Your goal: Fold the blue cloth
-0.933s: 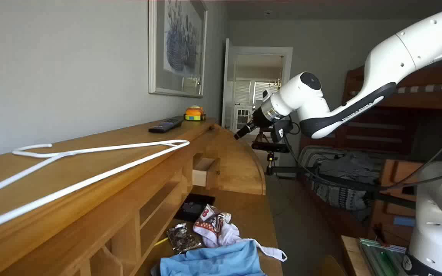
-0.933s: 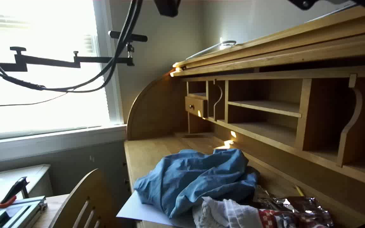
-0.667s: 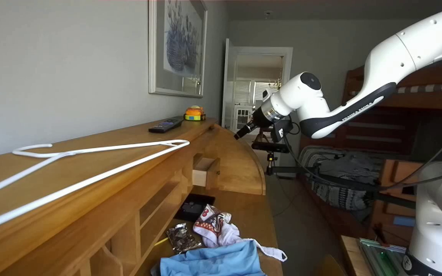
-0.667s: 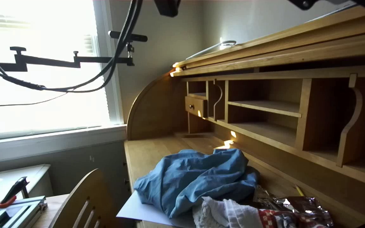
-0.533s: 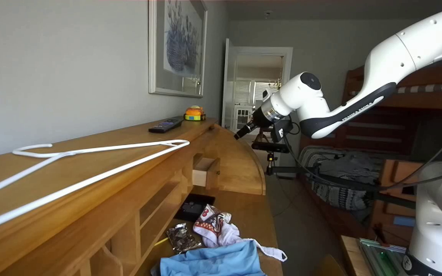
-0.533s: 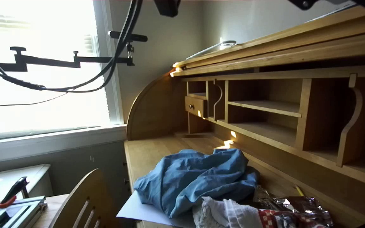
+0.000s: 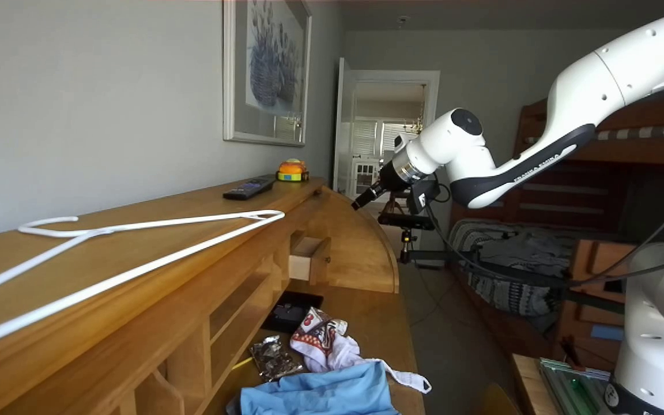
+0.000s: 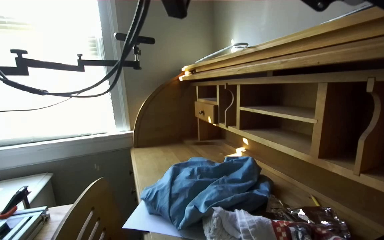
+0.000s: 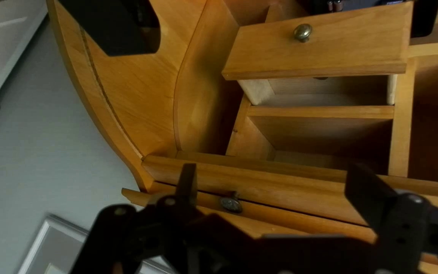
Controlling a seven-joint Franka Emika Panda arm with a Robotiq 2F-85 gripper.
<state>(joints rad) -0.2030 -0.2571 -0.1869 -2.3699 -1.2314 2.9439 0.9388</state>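
Desk [image 8: 153, 160] from opposite ends in both exterior views.

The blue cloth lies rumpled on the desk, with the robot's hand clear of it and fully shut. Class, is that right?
Not quite: the hand is open, not shut. The wrist view shows its fingers spread apart. The rest is right: the blue cloth lies rumpled on the desk, with the hand clear of it.

The cloth [image 8: 208, 186] is of plain blue colour. The printed fabric [image 8: 242, 225] is white, and one part of it carries red and white checks. The foil [image 8: 322, 215] is silvery, the roll-top desk [image 7: 378, 323] honey-brown, the clothes hanger [image 7: 188, 221] white. The bedding [image 7: 505, 297] has a pattern in greys. The gripper [image 9: 270, 182] is black.
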